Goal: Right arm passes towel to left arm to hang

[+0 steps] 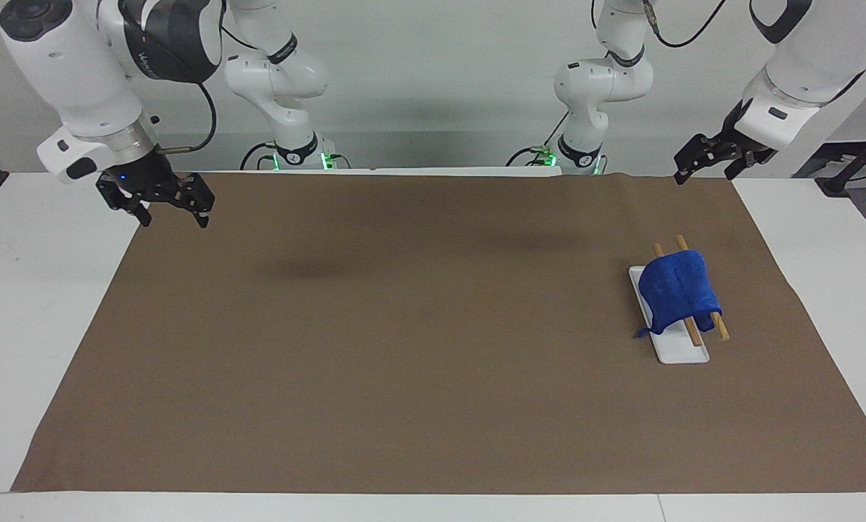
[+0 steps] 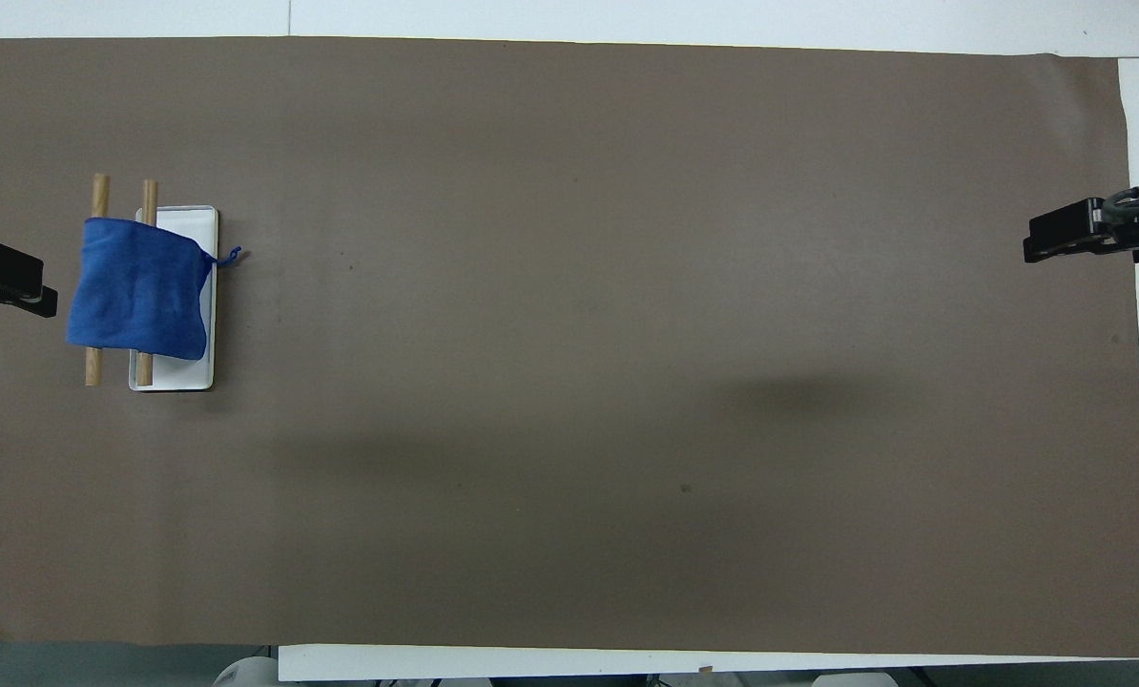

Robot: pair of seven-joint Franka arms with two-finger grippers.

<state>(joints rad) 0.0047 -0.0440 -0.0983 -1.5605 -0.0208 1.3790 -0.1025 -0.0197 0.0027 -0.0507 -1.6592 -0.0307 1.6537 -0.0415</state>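
The blue towel point(image 1: 676, 290) hangs draped over two wooden rods point(image 1: 719, 330) on a white tray point(image 1: 683, 351), toward the left arm's end of the table. It also shows in the overhead view point(image 2: 135, 301), with its loop tag hanging off one corner. My left gripper point(image 1: 701, 163) is up in the air over the mat at the left arm's end, apart from the towel, open and empty. In the overhead view the left gripper point(image 2: 16, 286) is beside the towel. My right gripper point(image 1: 168, 210), the wide claw, hangs open and empty over the mat's side edge at the right arm's end, and shows in the overhead view point(image 2: 1042, 243).
A brown mat point(image 1: 404, 326) covers most of the white table point(image 1: 34, 304). The rods point(image 2: 100, 191) stick out past the tray point(image 2: 188, 224). Both arm bases stand at the robots' edge of the table.
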